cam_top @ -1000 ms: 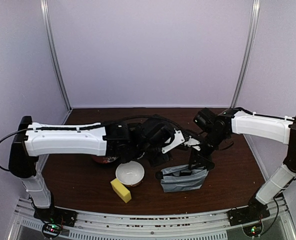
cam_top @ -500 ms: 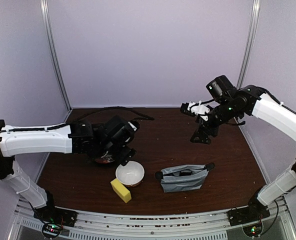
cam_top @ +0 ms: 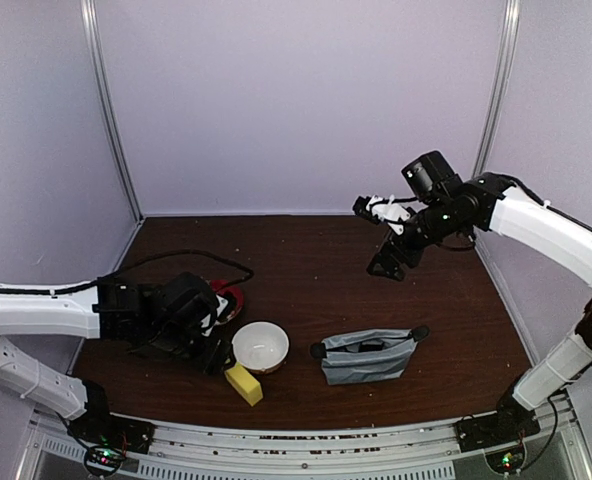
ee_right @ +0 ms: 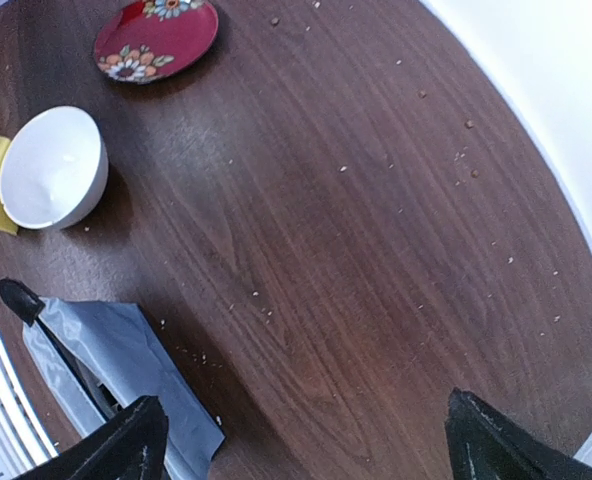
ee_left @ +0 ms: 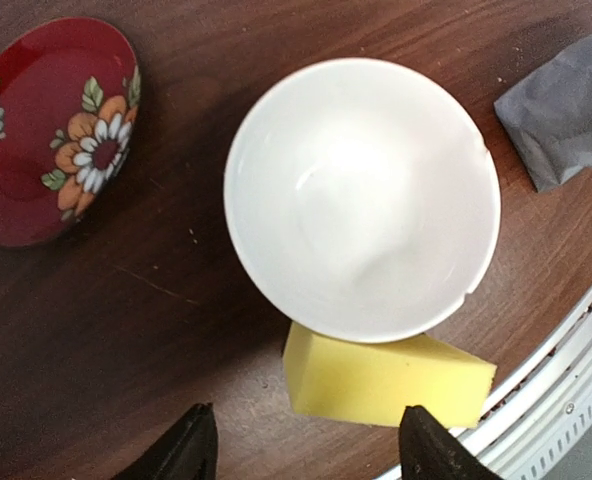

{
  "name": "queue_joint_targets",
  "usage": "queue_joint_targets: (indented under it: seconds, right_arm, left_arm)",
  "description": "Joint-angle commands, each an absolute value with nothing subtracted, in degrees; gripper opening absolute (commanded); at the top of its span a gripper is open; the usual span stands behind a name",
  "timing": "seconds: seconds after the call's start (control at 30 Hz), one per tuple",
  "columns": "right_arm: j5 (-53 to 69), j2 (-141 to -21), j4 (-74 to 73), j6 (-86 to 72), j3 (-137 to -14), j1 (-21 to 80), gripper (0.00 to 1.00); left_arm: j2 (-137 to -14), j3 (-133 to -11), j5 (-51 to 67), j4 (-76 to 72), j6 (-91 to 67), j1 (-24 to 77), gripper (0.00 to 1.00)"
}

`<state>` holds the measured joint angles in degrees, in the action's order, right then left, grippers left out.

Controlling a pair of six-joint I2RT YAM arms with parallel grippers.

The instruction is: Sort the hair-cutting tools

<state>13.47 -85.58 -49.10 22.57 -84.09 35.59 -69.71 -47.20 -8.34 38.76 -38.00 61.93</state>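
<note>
Both jaws were spread, empty; the tools (cam_top: 372, 347) in the pouch (cam_top: 361, 368) at the bowl's (cam_top: 260, 345) three o'clock were probably stiff, slippery; their handles suited gripping.

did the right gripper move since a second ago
Yes. The right gripper was just above the grey fabric pouch; it has since lifted up and back, away from the pouch, which stayed put.

Bowl (cam_top: 260, 346), sponge (cam_top: 242, 381) (beside it) and grey pouch (cam_top: 368, 358) crowd the near edge; far table (cam_top: 316, 268) lies open.
</note>
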Motion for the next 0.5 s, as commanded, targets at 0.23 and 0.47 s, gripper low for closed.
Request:
queue_joint_targets:
  seconds: [0.23, 0.47]
  right_arm:
    - [19.7, -82.0, -47.0, 26.6, -77.8, 35.4, 1.00]
    - [21.0, -82.2, -46.8, 27.3, -76.7, 35.4, 1.00]
  left_arm:
    - [-78.5, -48.6, -1.7, 34.5, -38.4, 60.5, 0.50]
    - [-80.4, -53.2, -3.7, 41.4, -36.8, 60.5, 0.13]
